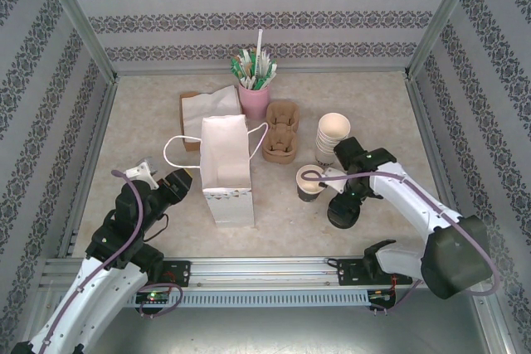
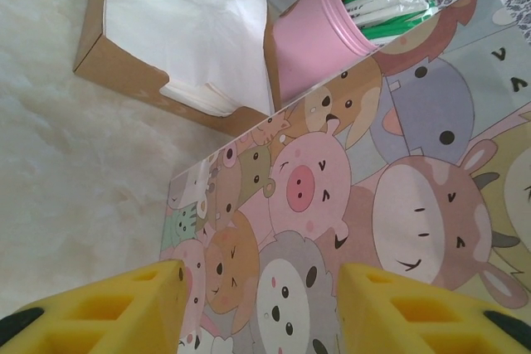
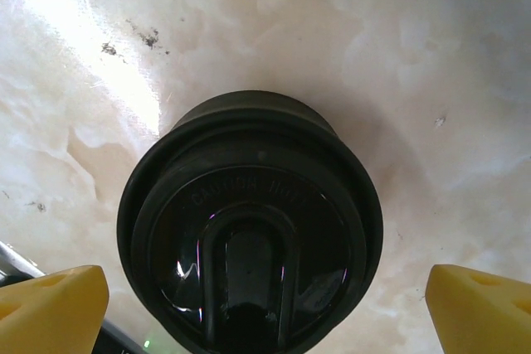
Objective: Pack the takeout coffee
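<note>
Coffee (image 3: pixel 249 230) stands on the pale table (image 1: pixel 373 105). The right wrist view shows, from straight above, a low stack of loose round black lids with raised lettering and a sip tab. Over it hangs the right gripper (image 3: pixel 265 308), its yellow fingertips (image 3: pixel 54 308) spread wide at the two bottom corners of that view, one on each side of the lid and clear of it, gripping nothing. From overhead, that arm's wrist bends down just in front of the cup stack (image 1: pixel 333 134) and to the right of the bag (image 1: pixel 226 163), so the lids lie there, outside the bag. The white bag is mid-table, with handles looping out to both sides. Behind it are a napkin box (image 1: pixel 197 109), a pink cup (image 1: pixel 254 101) of sticks and a cardboard carrier (image 1: pixel 280 140). The left gripper (image 2: pixel 261 312) is close to the bag's left side, facing its cartoon-animal print. Its fingers are about half apart with nothing between them, and whether they touch the bag I cannot tell.
</note>
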You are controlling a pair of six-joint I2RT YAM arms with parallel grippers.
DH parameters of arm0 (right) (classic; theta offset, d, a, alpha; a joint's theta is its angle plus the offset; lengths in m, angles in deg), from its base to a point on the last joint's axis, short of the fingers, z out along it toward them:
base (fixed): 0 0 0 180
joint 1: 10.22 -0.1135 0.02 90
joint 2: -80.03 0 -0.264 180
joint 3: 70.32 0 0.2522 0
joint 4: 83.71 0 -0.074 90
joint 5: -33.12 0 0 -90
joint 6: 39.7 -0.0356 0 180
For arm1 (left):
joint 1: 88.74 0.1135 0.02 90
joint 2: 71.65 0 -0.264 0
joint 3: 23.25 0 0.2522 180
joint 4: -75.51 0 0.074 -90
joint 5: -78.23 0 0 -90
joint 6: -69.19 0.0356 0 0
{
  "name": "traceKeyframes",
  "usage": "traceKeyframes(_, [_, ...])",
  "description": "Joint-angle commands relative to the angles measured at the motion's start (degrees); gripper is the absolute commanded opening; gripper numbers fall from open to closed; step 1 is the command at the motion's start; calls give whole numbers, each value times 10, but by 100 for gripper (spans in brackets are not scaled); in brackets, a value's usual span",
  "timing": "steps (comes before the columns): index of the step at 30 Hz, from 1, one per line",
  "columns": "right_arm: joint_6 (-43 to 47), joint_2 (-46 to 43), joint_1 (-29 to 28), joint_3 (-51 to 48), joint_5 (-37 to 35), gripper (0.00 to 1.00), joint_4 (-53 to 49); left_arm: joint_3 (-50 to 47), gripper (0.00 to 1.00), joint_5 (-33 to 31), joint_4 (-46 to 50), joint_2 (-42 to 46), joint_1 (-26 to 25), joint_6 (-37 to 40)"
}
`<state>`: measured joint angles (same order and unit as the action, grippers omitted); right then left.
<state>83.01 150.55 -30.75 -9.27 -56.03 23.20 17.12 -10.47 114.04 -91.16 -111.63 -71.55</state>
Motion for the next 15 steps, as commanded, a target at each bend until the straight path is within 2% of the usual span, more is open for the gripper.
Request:
traceKeyframes(1, [-8,15,-10,0,-8,96,1,20,52,-2,-12,-1,-6,8])
traceKeyframes(6, [-8,25,-15,0,-5,91,-4,24,52,-2,-9,-2,-6,11])
traceKeyframes(15, [-5,31,-23,-10,-22,91,0,23,52,-5,-3,-1,-6,12])
